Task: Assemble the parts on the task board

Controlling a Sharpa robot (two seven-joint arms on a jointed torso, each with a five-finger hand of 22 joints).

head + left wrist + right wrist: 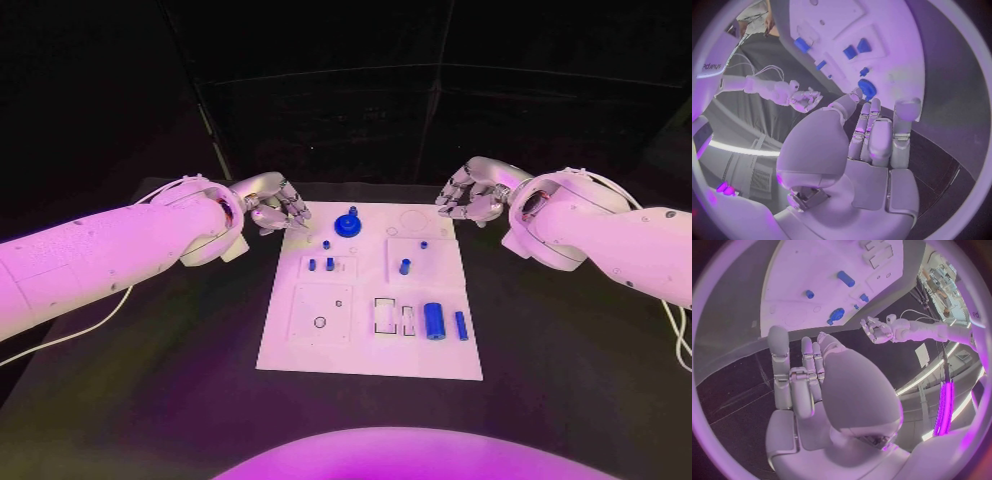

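The white task board [361,352] lies in the middle of the black table. On its far end stands a round blue knob [346,224] with several small blue pegs [329,264] nearby. Toward its near right lie a thick blue cylinder [434,320] and a thinner blue pin [462,325]. My left hand [274,210] hovers just off the board's far left corner, fingers partly curled, holding nothing. My right hand [469,197] hovers off the far right corner, also holding nothing. From the left wrist, the left hand [873,145] points toward the knob [867,89]. In the right wrist view, the right hand [807,385] faces the knob [836,315].
Rectangular recesses [320,313] and slots [385,314] mark the board's near half. Black table [144,380] surrounds the board on all sides. A white cable [72,335] trails under the left arm. The opposite hand shows in each wrist view, the right hand [801,98] and the left hand [879,330].
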